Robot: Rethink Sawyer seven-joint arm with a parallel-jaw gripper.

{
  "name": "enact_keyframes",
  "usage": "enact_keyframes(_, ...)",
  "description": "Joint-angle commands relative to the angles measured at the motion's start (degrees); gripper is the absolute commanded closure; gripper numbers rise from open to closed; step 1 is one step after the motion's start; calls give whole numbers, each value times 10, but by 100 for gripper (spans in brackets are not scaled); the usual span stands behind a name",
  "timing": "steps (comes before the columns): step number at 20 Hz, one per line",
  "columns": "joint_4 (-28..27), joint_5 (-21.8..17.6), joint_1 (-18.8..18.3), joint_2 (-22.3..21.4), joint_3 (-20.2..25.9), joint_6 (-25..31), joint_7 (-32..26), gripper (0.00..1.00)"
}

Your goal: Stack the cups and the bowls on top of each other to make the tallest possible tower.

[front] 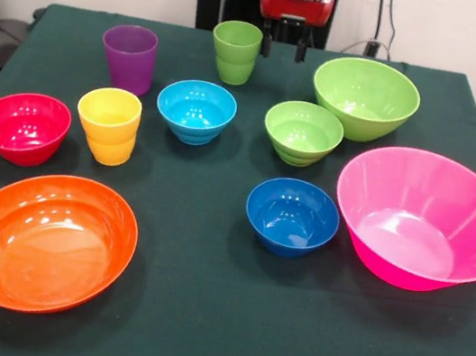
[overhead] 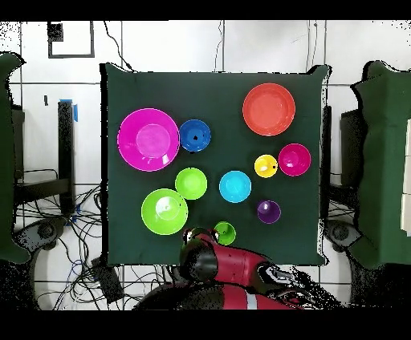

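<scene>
Front view: gripper (front: 284,47) at far edge, tips parted and empty, green cup (front: 235,51) just beside it, purple cup (front: 128,57) and yellow cup (front: 108,124) further off, bowls unstacked, pink bowl (front: 424,218) and orange bowl (front: 46,240) farthest; overhead view: arm (overhead: 229,267) at the table (overhead: 217,88) edge, green cup (overhead: 225,233) touching its outline, nothing stacked.

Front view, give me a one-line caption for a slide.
Three cups and seven bowls stand apart, unstacked, on a green table; gripper hangs behind.
</scene>
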Motion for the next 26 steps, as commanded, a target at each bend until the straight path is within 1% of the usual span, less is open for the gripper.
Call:
enact_keyframes(1, -62, 1, 6, -26, 36, 80, 51, 0)
enact_keyframes(9, -86, -8, 3, -5, 39, 75, 48, 0)
enact_keyframes(13, -104, -4, 9, 1, 38, 85, 45, 0)
enact_keyframes(17, -118, -3, 9, 0, 43, 102, 40, 0)
enact_keyframes(26, -120, -4, 14, -14, 42, 121, 47, 0)
